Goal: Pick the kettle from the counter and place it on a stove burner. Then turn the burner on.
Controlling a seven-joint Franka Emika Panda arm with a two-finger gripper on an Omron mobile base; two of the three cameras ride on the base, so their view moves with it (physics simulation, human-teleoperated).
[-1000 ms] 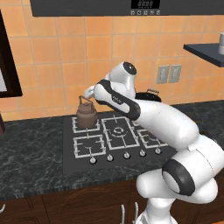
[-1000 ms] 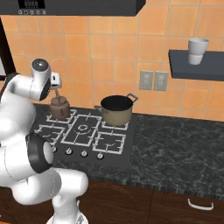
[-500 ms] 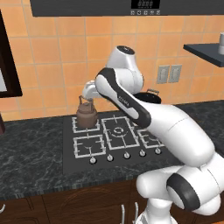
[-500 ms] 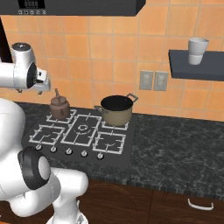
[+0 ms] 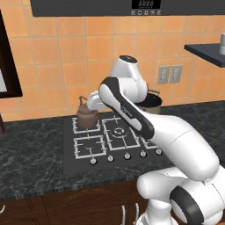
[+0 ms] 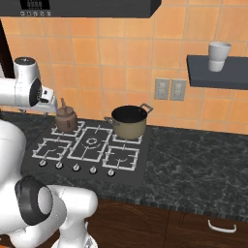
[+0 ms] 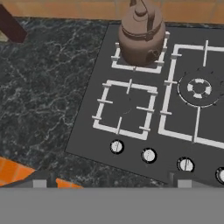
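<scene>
One kettle (image 7: 141, 37) sits upright on the rear left stove burner (image 7: 139, 54) of the cooktop (image 6: 131, 167), lid knob up; its spout direction is hard to tell. Gripper (image 5: 93, 102) hovers in front of it, jaws spread wide, holding and touching nothing.

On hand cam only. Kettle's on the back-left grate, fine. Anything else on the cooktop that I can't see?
Observer: Yes. An olive stockpot stands at the rear right of the cooktop.
Operator: Front right?
Observer: The front right grate has nothing on it.
Operator: Where's the hand relative to the kettle?
Observer: From the right base view, the gripper hangs above and to the left of the kettle, open and not touching it.
</scene>
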